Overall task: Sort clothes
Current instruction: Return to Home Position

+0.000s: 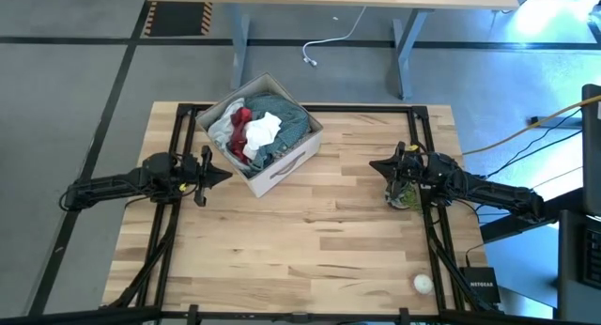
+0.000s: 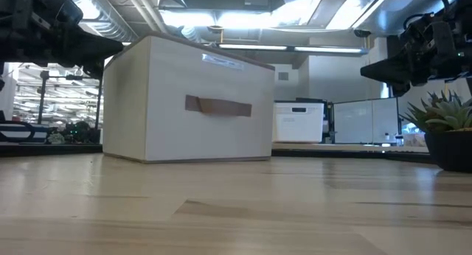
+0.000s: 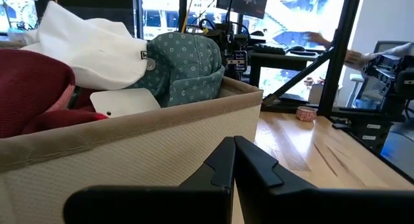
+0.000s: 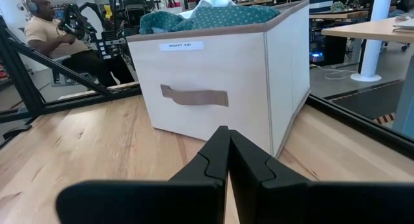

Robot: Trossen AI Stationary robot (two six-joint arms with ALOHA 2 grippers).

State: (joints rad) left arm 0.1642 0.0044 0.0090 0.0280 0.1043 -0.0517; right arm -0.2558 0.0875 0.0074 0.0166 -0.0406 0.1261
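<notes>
A beige fabric box (image 1: 282, 165) stands at the table's far left, filled with clothes: a teal-green patterned garment (image 1: 286, 118), white pieces (image 1: 261, 130), a dark red piece (image 1: 240, 137) and grey cloth (image 1: 218, 128). They also show in the left wrist view: the teal garment (image 3: 187, 65), a white piece (image 3: 90, 46), the red piece (image 3: 32, 94). My left gripper (image 1: 225, 174) is shut and empty, just left of the box. My right gripper (image 1: 374, 164) is shut and empty, right of the box.
A small potted plant (image 1: 406, 197) stands under my right arm near the right edge. A small roll of tape lies at the near right corner. Black frame rails run along the table's left and right sides. A person sits beyond the table (image 4: 48, 26).
</notes>
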